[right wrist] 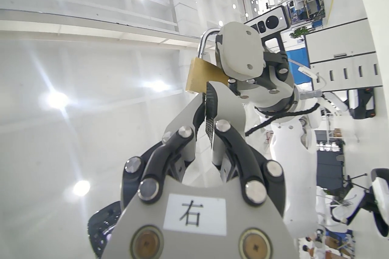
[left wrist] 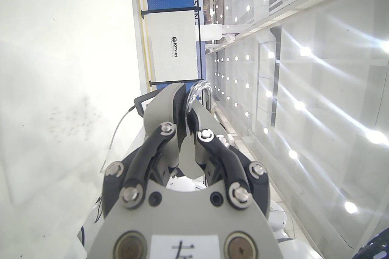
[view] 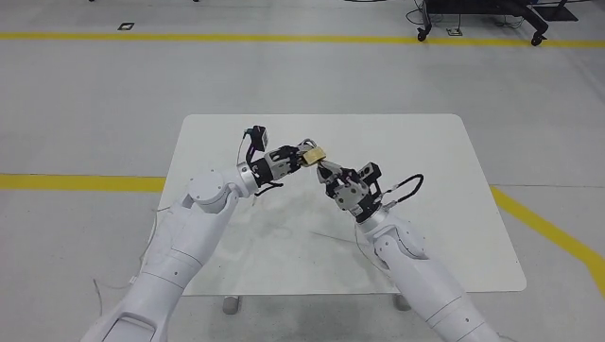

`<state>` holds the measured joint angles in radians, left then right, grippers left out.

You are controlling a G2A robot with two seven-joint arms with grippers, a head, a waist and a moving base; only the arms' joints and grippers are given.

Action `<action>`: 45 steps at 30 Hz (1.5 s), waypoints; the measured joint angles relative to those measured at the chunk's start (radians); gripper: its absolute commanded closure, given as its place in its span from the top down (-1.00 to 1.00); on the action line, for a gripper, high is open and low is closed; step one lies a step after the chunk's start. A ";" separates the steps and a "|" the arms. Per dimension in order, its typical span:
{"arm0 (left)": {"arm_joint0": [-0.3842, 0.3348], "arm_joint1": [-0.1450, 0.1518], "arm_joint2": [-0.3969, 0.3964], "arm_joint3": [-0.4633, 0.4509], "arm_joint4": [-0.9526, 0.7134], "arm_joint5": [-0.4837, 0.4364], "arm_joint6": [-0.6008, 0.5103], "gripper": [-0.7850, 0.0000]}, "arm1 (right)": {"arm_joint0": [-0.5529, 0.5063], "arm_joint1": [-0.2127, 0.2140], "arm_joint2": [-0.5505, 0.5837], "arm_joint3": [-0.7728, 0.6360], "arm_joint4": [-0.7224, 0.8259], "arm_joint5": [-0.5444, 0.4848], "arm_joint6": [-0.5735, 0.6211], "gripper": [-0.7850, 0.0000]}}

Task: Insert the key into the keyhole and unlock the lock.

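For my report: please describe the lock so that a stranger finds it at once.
Look above the middle of the white table. There the left hand holds the lock in the air. It alone is brass, with a silver shackle.

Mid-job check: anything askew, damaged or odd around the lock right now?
Nothing stands out. The padlock is held tilted above the table, clamped in the left gripper, with the right gripper shut at its base. No damage shows.

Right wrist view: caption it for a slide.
Right gripper at the base of a brass padlock clamped by left gripper.
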<state>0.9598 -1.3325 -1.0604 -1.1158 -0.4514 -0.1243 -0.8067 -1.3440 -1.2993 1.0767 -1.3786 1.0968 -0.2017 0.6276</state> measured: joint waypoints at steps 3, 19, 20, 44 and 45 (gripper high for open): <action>0.001 0.000 0.002 -0.006 0.010 -0.014 -0.008 -1.00 | 0.000 -0.002 0.009 0.012 0.061 0.046 0.038 -1.00; -0.005 0.012 0.037 -0.064 0.243 0.021 0.016 -1.00 | -0.129 0.056 0.221 -0.124 -0.246 -0.011 0.156 1.00; -0.008 0.013 0.048 -0.074 0.274 0.042 0.014 -1.00 | -0.153 0.064 0.257 -0.150 -0.282 -0.024 0.147 1.00; -0.208 -0.080 0.392 0.050 0.593 0.328 -0.138 1.00 | -0.277 0.087 0.450 -0.277 -0.315 -0.050 0.061 1.00; -0.201 -0.075 0.369 0.048 0.578 0.311 -0.119 1.00 | -0.268 0.085 0.446 -0.269 -0.284 -0.045 0.051 1.00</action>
<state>0.7593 -1.4078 -0.6911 -1.0676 0.1263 0.1863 -0.9253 -1.6120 -1.2146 1.5230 -1.6479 0.8132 -0.2463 0.6783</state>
